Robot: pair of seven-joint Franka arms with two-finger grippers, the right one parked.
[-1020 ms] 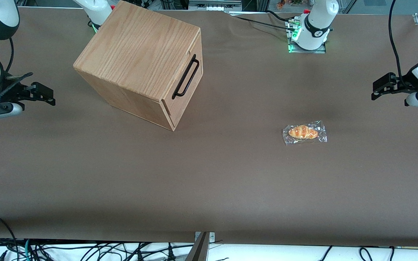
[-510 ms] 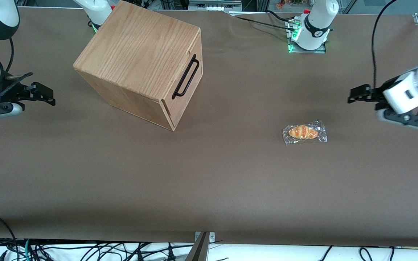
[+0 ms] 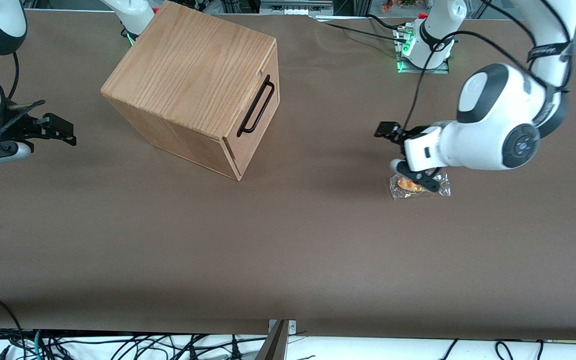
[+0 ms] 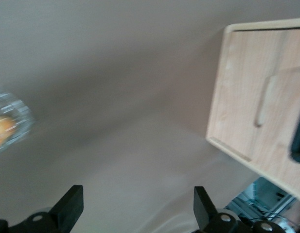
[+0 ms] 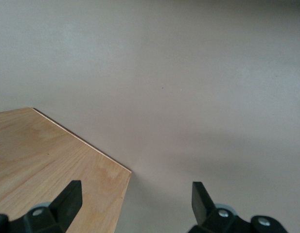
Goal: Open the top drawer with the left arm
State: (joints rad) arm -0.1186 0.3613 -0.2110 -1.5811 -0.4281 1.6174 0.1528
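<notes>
- The left arm [image 3: 493, 135] reaches out above the brown surface [image 3: 288, 250], with its white body over the working arm's end.
- Its pincer [image 3: 385, 131] hangs in the air, well apart from the cabinet and pointing toward it.
- In the wrist view the two black fingers [image 4: 69, 206] stand wide apart with nothing between them, so the pincer is released.
- The top drawer [image 3: 263, 107] sits flush in the oak cabinet [image 3: 188, 75], fully closed.
- Its black bar handle [image 3: 256, 106] is untouched.
- A wrapped pastry [image 3: 420, 185] lies on the surface, partly hidden under the arm's wrist.
- The cabinet sits toward the parked arm's end of the surface.
</notes>
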